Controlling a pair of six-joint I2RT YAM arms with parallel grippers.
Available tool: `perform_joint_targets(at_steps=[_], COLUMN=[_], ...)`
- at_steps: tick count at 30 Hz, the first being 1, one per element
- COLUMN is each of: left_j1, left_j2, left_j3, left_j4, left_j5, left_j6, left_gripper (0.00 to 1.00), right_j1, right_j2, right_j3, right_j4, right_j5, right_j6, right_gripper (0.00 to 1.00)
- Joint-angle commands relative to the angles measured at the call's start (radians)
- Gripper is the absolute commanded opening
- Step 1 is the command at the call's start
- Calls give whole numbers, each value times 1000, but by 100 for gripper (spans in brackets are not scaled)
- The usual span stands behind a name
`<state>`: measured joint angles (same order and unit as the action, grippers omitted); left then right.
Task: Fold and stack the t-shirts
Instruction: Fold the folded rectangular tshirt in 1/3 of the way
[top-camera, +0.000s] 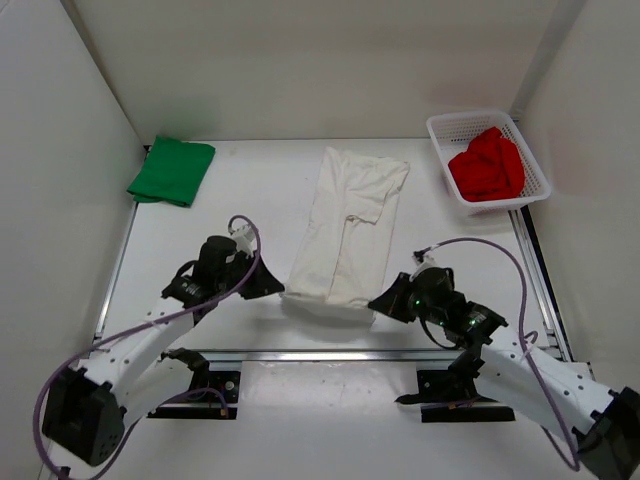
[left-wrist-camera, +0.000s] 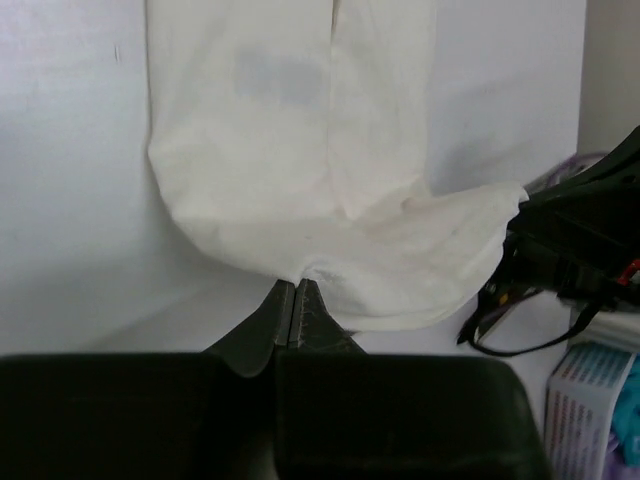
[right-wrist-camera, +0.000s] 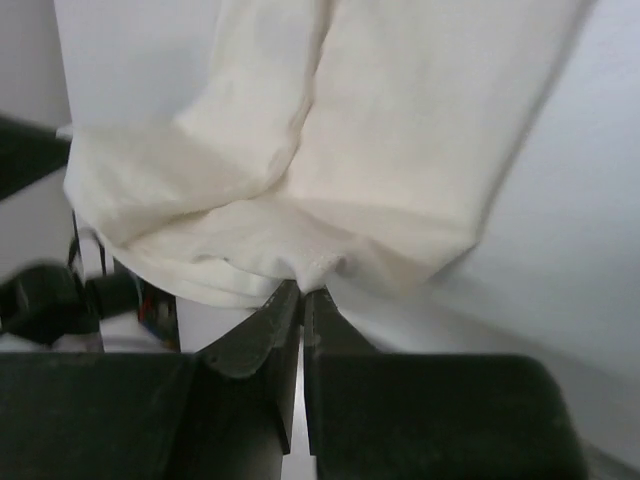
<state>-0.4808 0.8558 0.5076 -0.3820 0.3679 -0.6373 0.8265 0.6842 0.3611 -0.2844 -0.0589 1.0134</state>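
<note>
White tabletop (top-camera: 250, 200), boxed in by pale walls on three sides. A long cream-white cloth t-shirt (top-camera: 350, 225) lies mid-table, folded lengthwise into a narrow strip, one sleeve laid over its upper half.

Left gripper (left-wrist-camera: 295, 287): at the white shirt's near left corner. Jaws pressed together, a pinch of hem caught at the tips.

Right gripper (right-wrist-camera: 302, 292): at the white shirt's near right corner. Jaws likewise closed tight on a nip of hem.

Between the two grips the shirt's near edge sags and curls into a rounded fold.

Bright green cloth t-shirt (top-camera: 172, 171): folded into a flat square, well apart from the white shirt, off its far left side, against the wall.

Red cloth t-shirt (top-camera: 487, 166): crumpled, off the white shirt's far right side, lying inside a white plastic mesh basket (top-camera: 440, 128) in the corner.
</note>
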Motion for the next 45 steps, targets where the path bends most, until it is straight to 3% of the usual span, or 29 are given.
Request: perform_joint_targets(at_steps=[1, 3, 8, 14, 18, 29, 32, 33, 36, 38, 42, 45], left_j1=[27, 18, 31, 41, 51, 97, 100, 114, 126, 134, 117, 39], left_j2=[142, 285, 541, 822, 937, 1138, 1210, 1235, 1234, 1151, 970, 836], left_j3=[101, 199, 364, 613, 703, 887, 951, 973, 936, 854, 676, 505], left_j4=[173, 216, 278, 269, 262, 288, 259, 240, 273, 340, 461, 502], left_j5=[22, -18, -63, -78, -96, -132, -86, -75, -37, -44, -72, -115], left_j6=[-22, -27, -39, -29, -38, -59, -45, -48, -71, -84, -137, -133], left_gripper=[0, 0, 0, 0, 0, 0, 10, 17, 37, 50, 43, 37], right_j1=[-241, -437, -612, -671, -710, -742, -757, -748, -764, -768, -750, -673], right_j2=[17, 85, 253, 500, 636, 945, 1015, 1023, 1031, 1009, 895, 806], right_j3=[32, 50, 131, 260, 343, 524, 553, 552, 570, 593, 605, 581], right_j4=[19, 42, 135, 208, 257, 340, 332, 349, 340, 312, 243, 220], right_j5=[-200, -294, -360, -341, -351, -378, -380, -378, -369, -360, -280, -182], right_j6=[-182, -281, -370, -421, -440, -455, -447, -450, -452, -475, -512, -573], right_gripper=[0, 0, 0, 0, 0, 0, 1, 3, 21, 28, 41, 40])
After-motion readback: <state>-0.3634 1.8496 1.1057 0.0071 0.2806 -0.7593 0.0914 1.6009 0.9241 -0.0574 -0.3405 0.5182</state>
